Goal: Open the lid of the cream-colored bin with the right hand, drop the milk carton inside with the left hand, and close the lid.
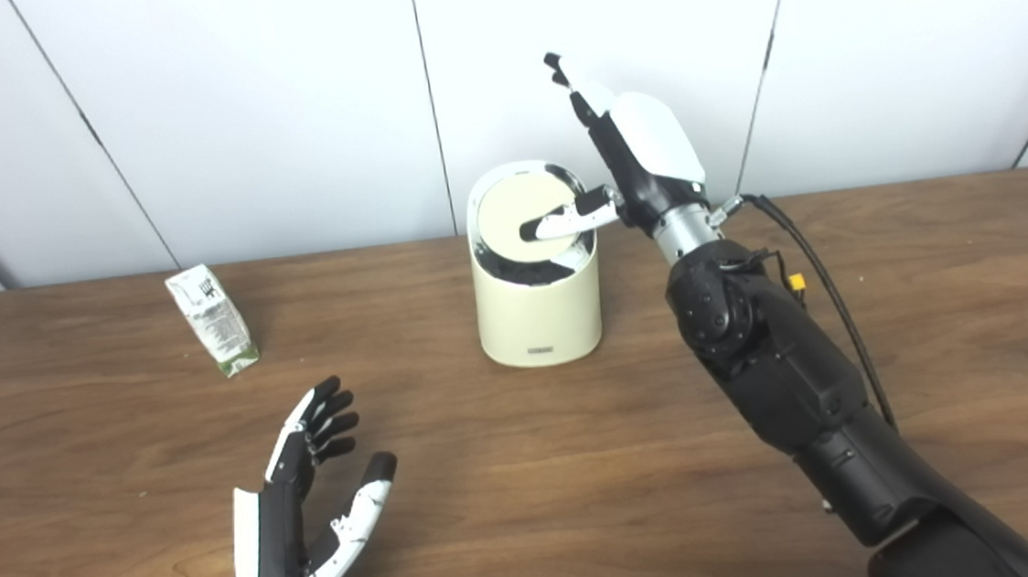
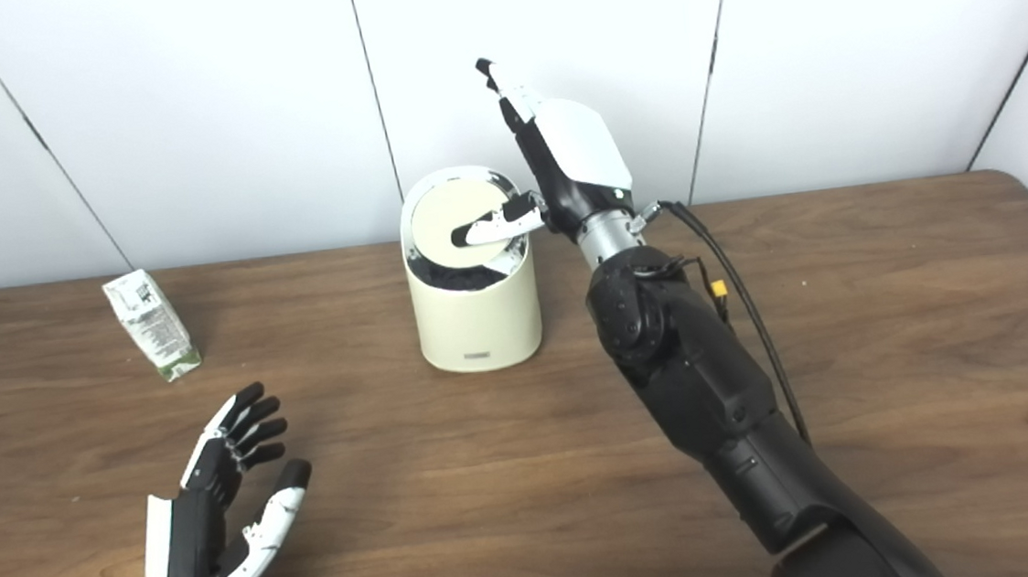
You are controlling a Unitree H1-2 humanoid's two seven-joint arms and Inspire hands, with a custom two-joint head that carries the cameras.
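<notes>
The cream-colored bin (image 1: 539, 314) stands upright at mid table. Its round lid (image 1: 512, 208) is shut, and a shiny dark rim shows along the lid's front edge. My right hand (image 1: 641, 155) hovers at the bin's right rim, open, its fingers pointing up. The thumb (image 1: 568, 220) lies across the lid. The milk carton (image 1: 212, 320), white with green print, stands tilted at the far left, well apart from both hands. My left hand (image 1: 306, 507) rests low over the near left of the table, open and holding nothing.
The brown wooden table (image 1: 942, 365) runs back to white wall panels (image 1: 262, 116) just behind the bin. A black cable (image 1: 831, 291) loops off the right forearm. My right arm (image 2: 716, 401) crosses the table's right half from the bottom edge.
</notes>
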